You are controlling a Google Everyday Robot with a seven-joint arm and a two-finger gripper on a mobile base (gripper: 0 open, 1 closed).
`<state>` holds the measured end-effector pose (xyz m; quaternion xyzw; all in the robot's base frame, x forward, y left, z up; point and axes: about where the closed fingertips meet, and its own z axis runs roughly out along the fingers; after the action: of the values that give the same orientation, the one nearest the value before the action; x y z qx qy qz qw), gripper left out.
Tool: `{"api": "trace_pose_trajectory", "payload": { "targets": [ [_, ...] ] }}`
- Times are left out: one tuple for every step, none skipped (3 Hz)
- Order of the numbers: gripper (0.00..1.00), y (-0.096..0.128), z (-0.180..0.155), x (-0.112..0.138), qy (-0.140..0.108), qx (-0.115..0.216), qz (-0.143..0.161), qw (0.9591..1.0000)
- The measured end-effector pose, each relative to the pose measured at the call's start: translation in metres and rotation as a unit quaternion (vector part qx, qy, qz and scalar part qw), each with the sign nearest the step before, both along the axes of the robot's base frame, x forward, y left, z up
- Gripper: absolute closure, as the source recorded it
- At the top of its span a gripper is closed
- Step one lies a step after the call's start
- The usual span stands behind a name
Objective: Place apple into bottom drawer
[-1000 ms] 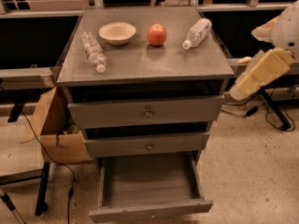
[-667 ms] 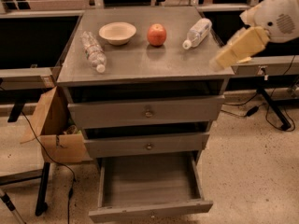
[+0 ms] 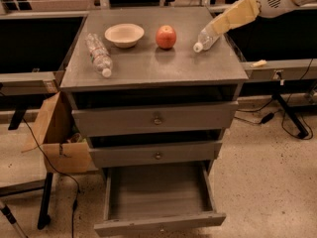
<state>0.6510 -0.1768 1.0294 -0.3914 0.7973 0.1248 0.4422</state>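
Camera view: bottom drawer open — apple beside bowl; hand by bottle, grip unclear.

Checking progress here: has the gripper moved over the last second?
Yes. The gripper has moved up and left, from beside the cabinet's right edge to the right rear of the cabinet top, by the plastic bottle lying there.

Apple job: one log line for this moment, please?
apple: on cabinet top | bottom drawer: open | gripper: upper right, by water bottle
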Motion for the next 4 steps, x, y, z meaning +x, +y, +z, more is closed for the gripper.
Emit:
{"api": "trace_pose_trajectory", "payload": {
  "targets": [
    [0.00, 0.000, 0.000, 0.000, 0.000, 0.000, 0.000, 1.0000],
    [0.00, 0.004, -0.001, 0.021, -0.017, 0.005, -0.024, 0.9996],
    [0.00, 0.012, -0.017, 0.067, -0.038, 0.031, -0.064, 0.9967],
    [0.00, 0.032, -0.042, 0.115, -0.048, 0.059, -0.085, 0.9935]
  ]
}}
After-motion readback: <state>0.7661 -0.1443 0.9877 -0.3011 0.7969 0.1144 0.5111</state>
